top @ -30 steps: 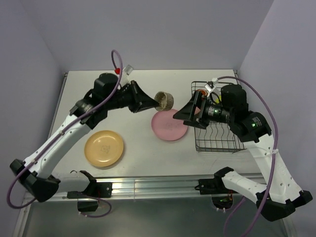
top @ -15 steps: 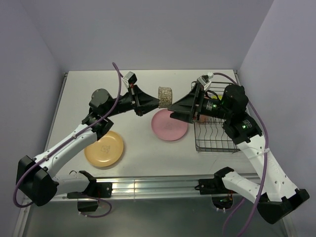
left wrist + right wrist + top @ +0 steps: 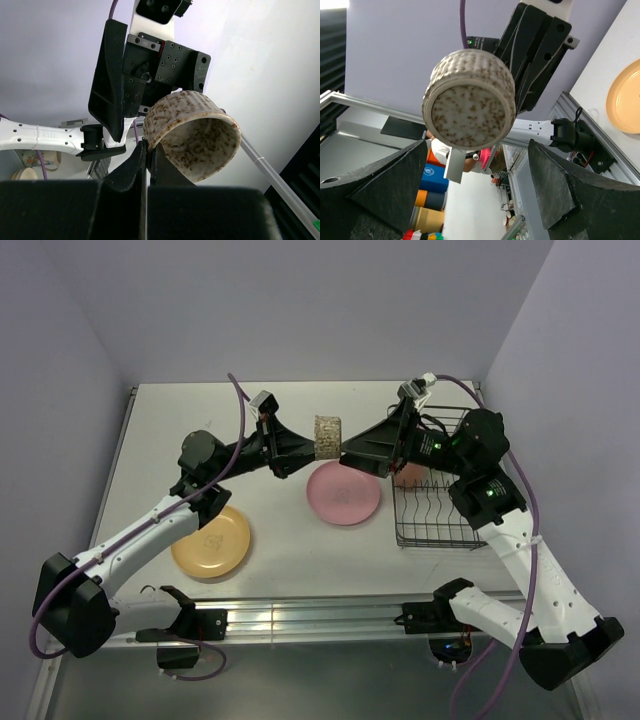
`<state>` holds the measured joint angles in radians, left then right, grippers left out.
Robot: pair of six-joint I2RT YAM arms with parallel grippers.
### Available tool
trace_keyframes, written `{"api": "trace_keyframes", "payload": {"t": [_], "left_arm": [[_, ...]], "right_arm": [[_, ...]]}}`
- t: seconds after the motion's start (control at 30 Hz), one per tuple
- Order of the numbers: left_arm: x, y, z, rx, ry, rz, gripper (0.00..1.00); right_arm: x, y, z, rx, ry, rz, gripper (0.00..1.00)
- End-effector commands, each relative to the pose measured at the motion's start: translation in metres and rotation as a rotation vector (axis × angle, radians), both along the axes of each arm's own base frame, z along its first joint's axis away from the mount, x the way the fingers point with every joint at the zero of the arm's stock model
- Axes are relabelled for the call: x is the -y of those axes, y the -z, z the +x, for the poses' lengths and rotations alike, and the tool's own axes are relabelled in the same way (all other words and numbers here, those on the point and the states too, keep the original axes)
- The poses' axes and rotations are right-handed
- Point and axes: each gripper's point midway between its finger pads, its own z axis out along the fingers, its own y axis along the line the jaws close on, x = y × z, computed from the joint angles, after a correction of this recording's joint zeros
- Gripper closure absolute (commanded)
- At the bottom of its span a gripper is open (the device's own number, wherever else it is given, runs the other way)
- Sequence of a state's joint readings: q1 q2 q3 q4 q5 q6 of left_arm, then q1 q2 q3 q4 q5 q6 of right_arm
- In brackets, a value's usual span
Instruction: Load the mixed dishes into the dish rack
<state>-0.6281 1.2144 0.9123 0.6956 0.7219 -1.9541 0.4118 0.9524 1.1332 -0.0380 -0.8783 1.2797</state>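
Top view: small speckled grey-beige cup [image 3: 327, 435] in the air, upper centre, beyond round pink plate [image 3: 343, 493]; left gripper [image 3: 312, 447] pinched on its rim.
Left wrist: rim clamped, centre frame.
Right wrist: cup's base upper centre; right gripper [image 3: 477, 145] spread wide, seemingly not touching.

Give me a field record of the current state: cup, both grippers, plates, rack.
cup: speckled cup on its side in the air, over the table
left gripper: shut on the cup's rim
right gripper: open, facing the cup's base, not gripping
pink plate: flat on the table, below the cup
pale orange plate: flat on the table, left side
dish rack: right side; salmon item inside, partly hidden
stage: probably a left-to-right handover
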Motion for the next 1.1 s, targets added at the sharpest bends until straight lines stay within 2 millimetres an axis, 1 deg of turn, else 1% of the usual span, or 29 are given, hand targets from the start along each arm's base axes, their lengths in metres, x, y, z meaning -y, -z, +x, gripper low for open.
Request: {"api": "trace_keyframes", "payload": {"t": [0.0, 0.2, 0.37, 0.53, 0.83, 0.9, 1.07], "left_arm": [[-0.012, -0.025, -0.021, 0.086, 0.025, -0.076, 1.00], [-0.013, -0.025, -0.025, 0.089, 0.033, -0.074, 1.00], [-0.013, -0.019, -0.025, 0.066, 0.038, -0.079, 1.00], [-0.012, -0.016, -0.025, 0.061, 0.048, -0.078, 1.00], [-0.012, -0.014, -0.024, 0.058, 0.061, -0.085, 1.00], [-0.011, -0.014, -0.024, 0.056, 0.067, -0.085, 1.00], [-0.010, -0.013, -0.022, 0.057, 0.069, -0.085, 1.00]], "right_arm": [[-0.001, -0.023, -0.002, 0.080, -0.022, 0.039, 0.12], [-0.003, -0.030, 0.002, 0.093, -0.031, 0.058, 0.12], [-0.004, -0.036, 0.004, 0.103, -0.036, 0.069, 0.14], [-0.005, -0.034, 0.006, 0.091, -0.043, 0.082, 0.15], [-0.006, -0.037, 0.007, 0.095, -0.050, 0.085, 0.17], [-0.007, -0.033, 0.008, 0.089, -0.047, 0.067, 0.17], [-0.007, -0.031, 0.008, 0.094, -0.043, 0.049, 0.18]]}}
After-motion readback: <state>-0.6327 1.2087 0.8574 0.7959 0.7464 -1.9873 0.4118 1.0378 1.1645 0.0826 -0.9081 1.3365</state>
